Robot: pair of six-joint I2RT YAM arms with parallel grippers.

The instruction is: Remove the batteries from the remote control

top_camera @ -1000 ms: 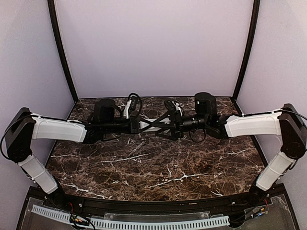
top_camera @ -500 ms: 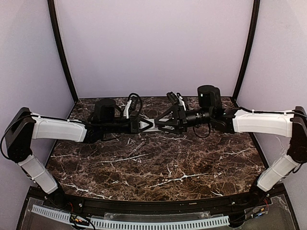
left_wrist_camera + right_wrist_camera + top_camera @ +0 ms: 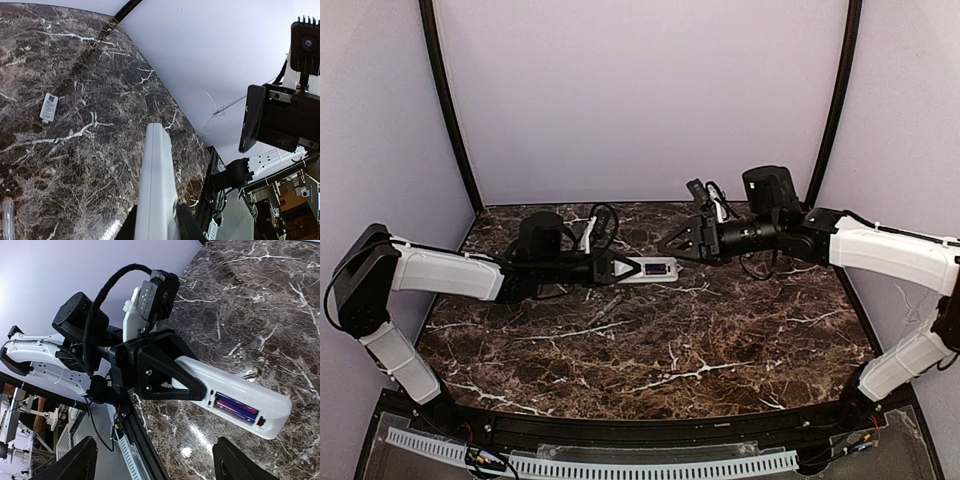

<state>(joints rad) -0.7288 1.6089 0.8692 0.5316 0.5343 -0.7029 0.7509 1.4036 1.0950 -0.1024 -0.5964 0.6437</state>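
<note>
left gripper (image 3: 167,376): clamped on remote control (image 3: 272,412) | batteries (image 3: 235,409): in open recess just past left jaws | right gripper (image 3: 154,442): jaws spread, empty, remote ahead, apart

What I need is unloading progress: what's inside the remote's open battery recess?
Two purplish batteries lie side by side in the recess of the remote control, which the left gripper holds. Anything beneath them is covered.

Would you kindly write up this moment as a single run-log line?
left gripper: shut on remote control | batteries: in open recess | right gripper: open, apart from remote control | cover: off, on table
</note>
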